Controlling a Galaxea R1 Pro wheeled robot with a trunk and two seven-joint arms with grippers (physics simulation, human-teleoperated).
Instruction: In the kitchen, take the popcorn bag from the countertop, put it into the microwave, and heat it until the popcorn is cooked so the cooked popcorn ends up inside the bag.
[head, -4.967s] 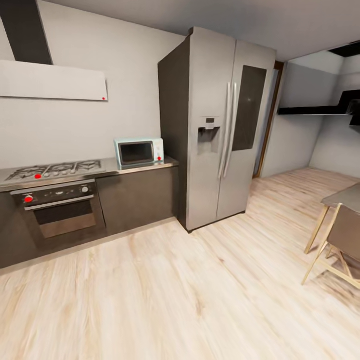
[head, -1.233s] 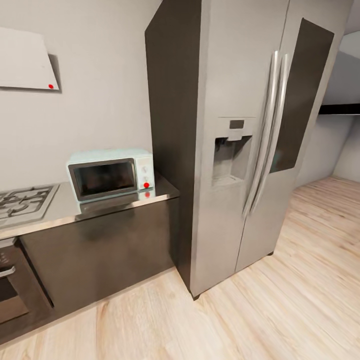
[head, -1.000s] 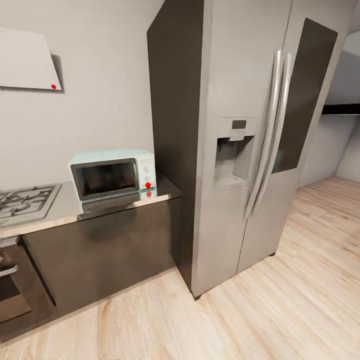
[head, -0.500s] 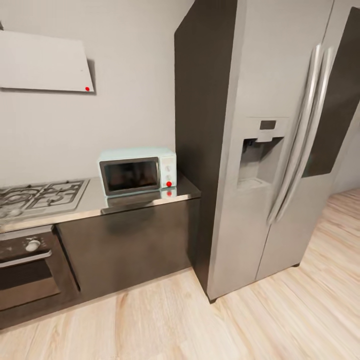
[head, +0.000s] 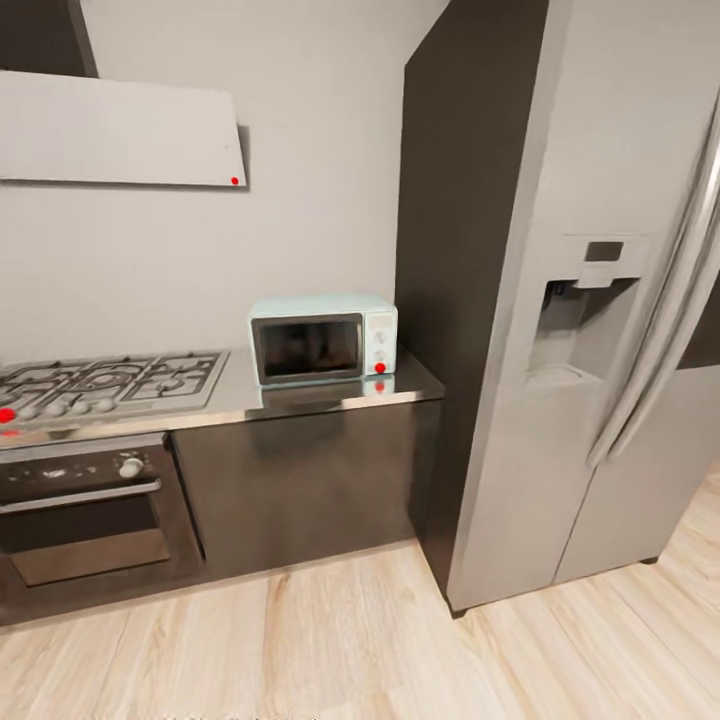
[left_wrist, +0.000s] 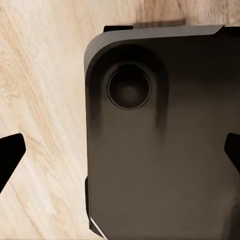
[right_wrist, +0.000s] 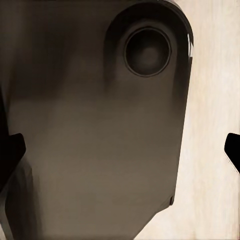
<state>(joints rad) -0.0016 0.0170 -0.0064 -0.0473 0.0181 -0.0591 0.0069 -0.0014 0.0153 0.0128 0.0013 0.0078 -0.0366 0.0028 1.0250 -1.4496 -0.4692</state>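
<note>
In the left wrist view the left gripper (left_wrist: 120, 152) was seen hanging over the robot's dark base (left_wrist: 160, 150) and the pale wooden floor (left_wrist: 45, 75), its black fingertips (left_wrist: 10, 155) set at the two opposite edges of the picture, so the jaws were spread wide with nothing between them. In the right wrist view the right gripper (right_wrist: 120, 152) was likewise pointed down at the base and the floor, its jaws equally wide apart and empty. In the head view the microwave (head: 322, 339) was found standing on the worktop (head: 300, 398), its door closed, near the worktop's end beside the tall grey refrigerator (head: 570, 300), with a red dot on its white side panel. Compared with half a second earlier, the whole picture had shifted: the microwave was now seen nearer the middle, more of the gas hob (head: 110, 380) and the built-in oven (head: 85, 505) had come into sight, and the refrigerator had been pushed toward the right edge, which is taken as a turn of the camera rather than of the things. A pale extractor hood (head: 120, 130) with a small red dot was seen on the wall above the hob. The popcorn bag could not be made out on the visible stretch of worktop.
</note>
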